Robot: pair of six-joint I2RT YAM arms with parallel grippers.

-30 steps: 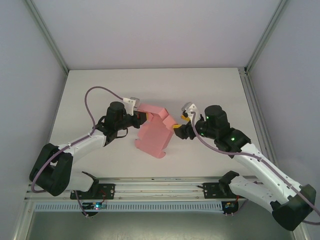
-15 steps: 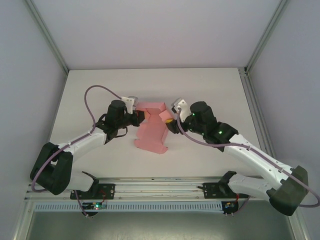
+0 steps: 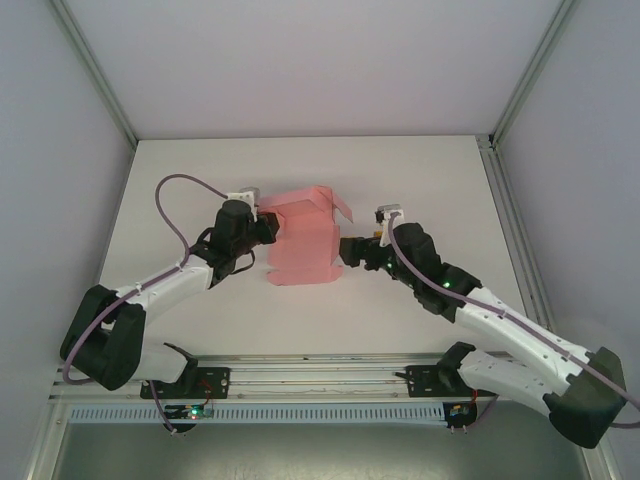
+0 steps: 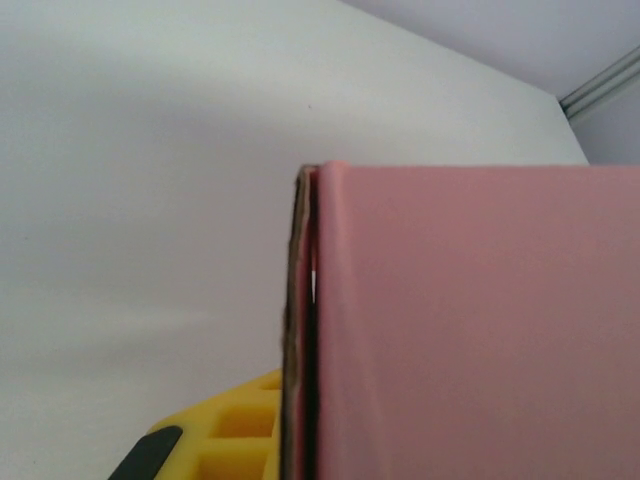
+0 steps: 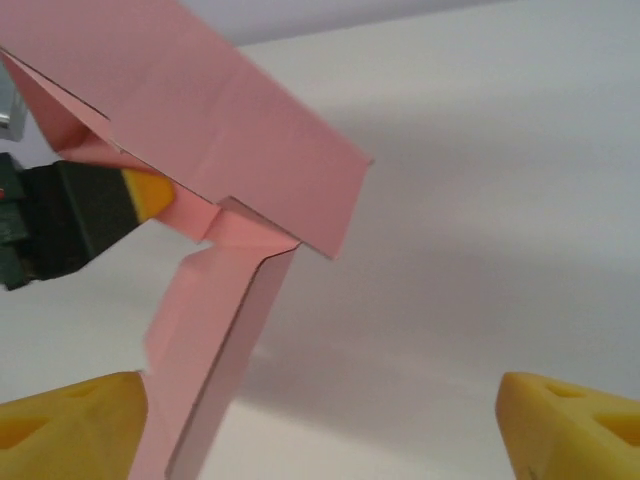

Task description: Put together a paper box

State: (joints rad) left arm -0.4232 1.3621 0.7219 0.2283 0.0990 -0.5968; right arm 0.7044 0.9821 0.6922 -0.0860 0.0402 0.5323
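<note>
The paper box (image 3: 300,245) is a partly folded pink card sheet held above the middle of the table, one flap sticking out at its far right corner. My left gripper (image 3: 268,229) is shut on its left edge; in the left wrist view the card (image 4: 470,320) runs edge-on between the jaws beside a yellow finger (image 4: 225,430). My right gripper (image 3: 348,252) stands open just right of the sheet. In the right wrist view its yellow fingertips (image 5: 70,420) are wide apart, and a hanging flap of the card (image 5: 205,330) lies beside the left one.
The white table (image 3: 420,180) has grey walls and metal posts round it. The left gripper's black body (image 5: 60,220) shows behind the card in the right wrist view. A rail (image 3: 320,375) with both arm bases runs along the near edge.
My right gripper has opened wider. The card has swung round to lie squarer to the table. My left gripper stays shut and has shifted slightly back.
</note>
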